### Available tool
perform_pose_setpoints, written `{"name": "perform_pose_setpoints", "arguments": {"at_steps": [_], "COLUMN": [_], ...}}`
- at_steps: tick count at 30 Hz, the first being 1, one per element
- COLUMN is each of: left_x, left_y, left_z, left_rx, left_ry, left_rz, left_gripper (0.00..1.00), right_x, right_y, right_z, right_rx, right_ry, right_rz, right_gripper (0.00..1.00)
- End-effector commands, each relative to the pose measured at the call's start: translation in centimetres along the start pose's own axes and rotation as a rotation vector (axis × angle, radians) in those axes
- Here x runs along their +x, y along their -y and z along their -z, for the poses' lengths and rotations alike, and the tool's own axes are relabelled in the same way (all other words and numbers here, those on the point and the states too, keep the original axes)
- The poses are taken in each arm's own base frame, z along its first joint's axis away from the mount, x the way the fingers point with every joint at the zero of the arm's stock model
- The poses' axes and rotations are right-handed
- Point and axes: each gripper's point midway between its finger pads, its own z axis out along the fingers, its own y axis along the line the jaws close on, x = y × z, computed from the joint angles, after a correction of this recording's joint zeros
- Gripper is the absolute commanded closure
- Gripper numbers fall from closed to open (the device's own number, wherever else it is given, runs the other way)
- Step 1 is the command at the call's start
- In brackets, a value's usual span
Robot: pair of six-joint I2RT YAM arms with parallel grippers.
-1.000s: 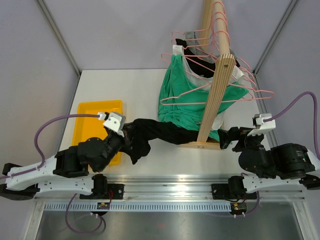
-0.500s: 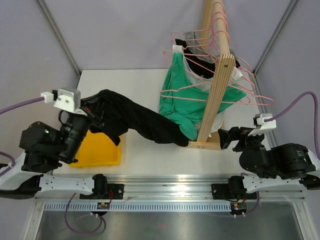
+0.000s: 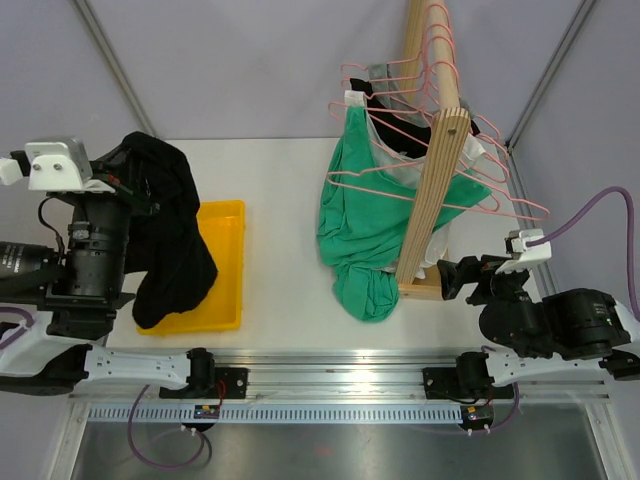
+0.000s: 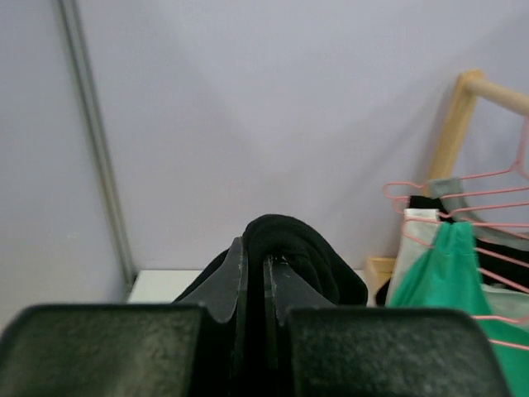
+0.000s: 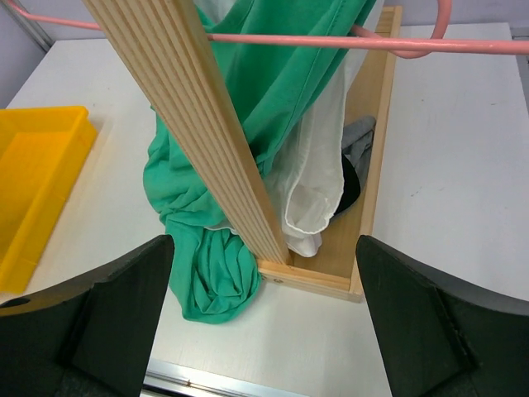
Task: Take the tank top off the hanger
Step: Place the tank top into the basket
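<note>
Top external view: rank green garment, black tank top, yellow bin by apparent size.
1. green garment
2-3. black tank top, yellow bin: alike; top hangs nearer the camera and hides part of the bin.

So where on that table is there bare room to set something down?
The widest bare table lies between the yellow bin and the green top. Crowded: around the wooden rack, by the right gripper, and over the bin, where the black tank top hangs.
</note>
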Motion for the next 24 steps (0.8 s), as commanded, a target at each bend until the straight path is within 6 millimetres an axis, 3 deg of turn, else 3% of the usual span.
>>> {"name": "perform_pose_setpoints", "arguments": {"at_steps": [1,2,4,14,15,17,19,20,22,23,24], "left_x": [-0.1,0.9,1.3,3.1,3.8,4.4,6.3,7.1,9.5,10.2,11.1], "left_y": [-3.7,-3.3,-4.3,-4.2,-4.1,-3.9,-4.4,-4.2,-4.9,-4.2,-6.4], "left_z": [0.4,0.6,1.0,1.1,1.0,0.8,0.0,-0.5,-2.3,-3.4,-3.8], "left_rx": [-0.147,-0.145,-0.164,-0.189,-0.190,-0.193,-0.256,-0.273,-0.301,-0.265,-0.333], "left_ry": [0.012,0.012,0.020,0.012,0.004,0.006,-0.026,-0.029,-0.082,-0.076,-0.101], "left_rz": [-0.024,-0.071,-0.055,-0.063,-0.133,-0.075,-0.194,-0.143,-0.230,-0.173,-0.194], "left_gripper": [1.00,1.00,1.00,1.00,1.00,1.00,1.00,1.00,1.00,1.00,1.00], "right_x": [-0.7,-0.8,-0.8,-0.6,-0.5,-0.4,-0.4,-0.4,-0.4,-0.3,-0.3], "right_y": [-0.3,-0.4,-0.7,-2.5,-2.6,-2.6,-2.7,-2.6,-2.6,-2.5,-2.5], "right_z": [-0.1,-0.2,-0.2,-0.4,-0.4,-0.4,-0.4,-0.4,-0.4,-0.4,-0.3], "right_rx": [0.002,-0.002,-0.012,-0.044,-0.045,-0.048,-0.051,-0.052,-0.052,-0.054,-0.055], "right_ry": [0.038,0.040,0.041,0.034,0.032,0.033,0.032,0.033,0.031,0.029,0.027], "right_rz": [-0.016,-0.014,0.015,0.026,0.028,0.022,0.024,0.022,0.025,0.024,0.019], "right_gripper": [0.00,0.00,0.01,0.01,0.00,0.01,0.00,0.00,0.01,0.01,0.00]}}
